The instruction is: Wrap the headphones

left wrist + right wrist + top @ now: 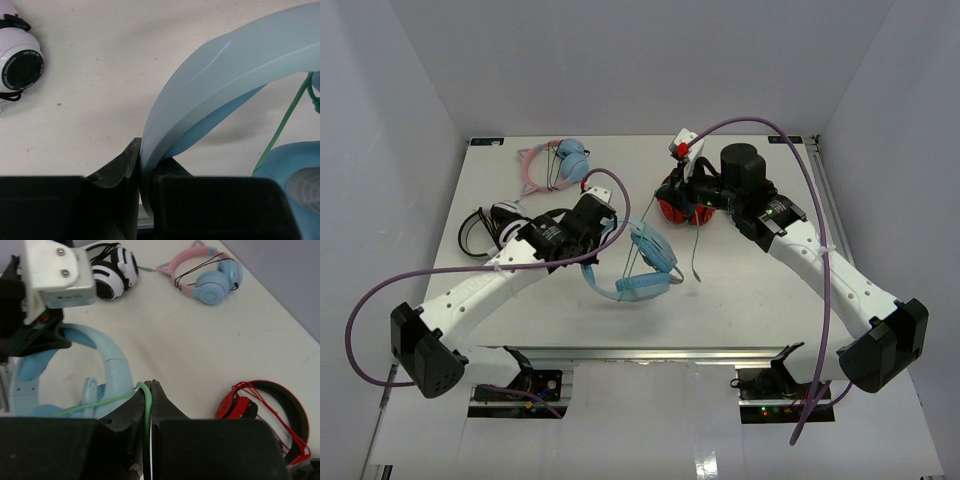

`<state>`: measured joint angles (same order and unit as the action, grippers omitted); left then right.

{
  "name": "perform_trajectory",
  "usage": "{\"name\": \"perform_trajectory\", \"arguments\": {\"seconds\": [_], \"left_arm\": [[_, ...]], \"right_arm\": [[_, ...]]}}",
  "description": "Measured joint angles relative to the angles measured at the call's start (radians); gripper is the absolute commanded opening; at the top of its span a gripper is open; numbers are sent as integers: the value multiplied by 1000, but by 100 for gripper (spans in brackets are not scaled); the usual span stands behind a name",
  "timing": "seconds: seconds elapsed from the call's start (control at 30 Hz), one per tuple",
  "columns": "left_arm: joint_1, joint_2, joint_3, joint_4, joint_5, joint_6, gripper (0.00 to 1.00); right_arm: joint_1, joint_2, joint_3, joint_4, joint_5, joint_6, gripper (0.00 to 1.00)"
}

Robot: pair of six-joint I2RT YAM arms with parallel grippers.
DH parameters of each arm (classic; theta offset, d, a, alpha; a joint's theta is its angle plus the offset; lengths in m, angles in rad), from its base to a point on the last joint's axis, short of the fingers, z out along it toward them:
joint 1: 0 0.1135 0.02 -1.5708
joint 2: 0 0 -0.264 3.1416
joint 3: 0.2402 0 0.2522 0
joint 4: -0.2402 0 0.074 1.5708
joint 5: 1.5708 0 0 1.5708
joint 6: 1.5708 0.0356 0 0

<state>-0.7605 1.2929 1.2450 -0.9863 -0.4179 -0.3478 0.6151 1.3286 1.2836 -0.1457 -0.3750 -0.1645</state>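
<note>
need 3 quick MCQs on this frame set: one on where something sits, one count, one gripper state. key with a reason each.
1. In the top view, where does the pink cat-ear pair lie on the table?
A. by the far edge, left of the middle
B. at the near edge, between the arm bases
C. under the right arm

2. How many headphone pairs are in view?
A. two
B. three
C. four

3. What do the jaws of the right gripper hold?
A. nothing, they stand open
B. the pale-green cable
C. the pink pair's band

Key:
1 A: it lies close to the table's far rim, left of the middle.
2 C: the light-blue headphones, the pink pair, the red pair and the white-and-black pair.
3 B: the right wrist view shows the cable pinched between the shut jaws.
</note>
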Motion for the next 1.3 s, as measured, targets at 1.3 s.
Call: {"name": "perform_trajectory", "arguments": {"seconds": [1.3], "left_arm": [[106,107,139,-61,-102,-379,0]], "right_arm": [[255,-171,-431,389,-150,417,16]]}}
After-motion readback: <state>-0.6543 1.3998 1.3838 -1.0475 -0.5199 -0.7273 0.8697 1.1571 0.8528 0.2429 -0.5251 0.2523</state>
